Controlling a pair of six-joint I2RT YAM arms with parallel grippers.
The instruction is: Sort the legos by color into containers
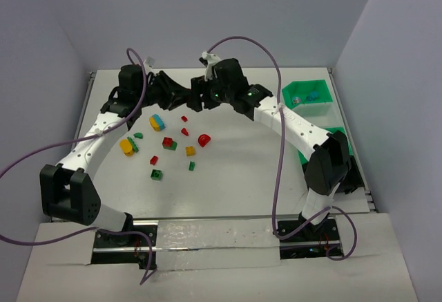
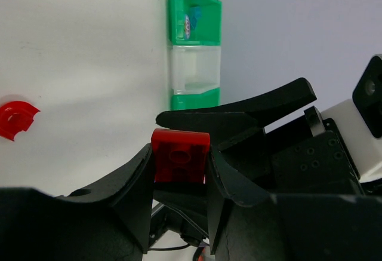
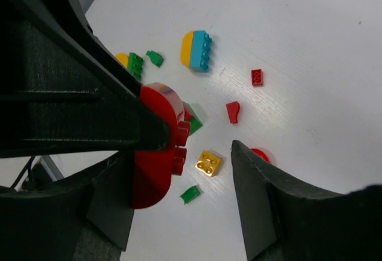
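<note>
My left gripper [image 1: 181,95] [image 2: 179,166] is shut on a red brick [image 2: 180,150], held above the table's far middle. My right gripper [image 1: 196,100] [image 3: 179,180] is open and faces it, its jaws on either side of the same red brick [image 3: 156,147]; I cannot tell if they touch it. In the top view the brick is hidden between the two grippers. Loose legos lie below: a yellow-and-blue piece [image 1: 157,121], a red rounded one [image 1: 204,139], a yellow square [image 3: 208,163], and small green [image 1: 157,174] and red [image 3: 233,111] bits. A green container [image 1: 309,96] holds blue pieces.
A second green container [image 1: 338,139] stands at the right edge behind my right arm. The left wrist view shows a row of bins [image 2: 194,76] against the wall, a clear one between green ones. Purple cables arc over both arms.
</note>
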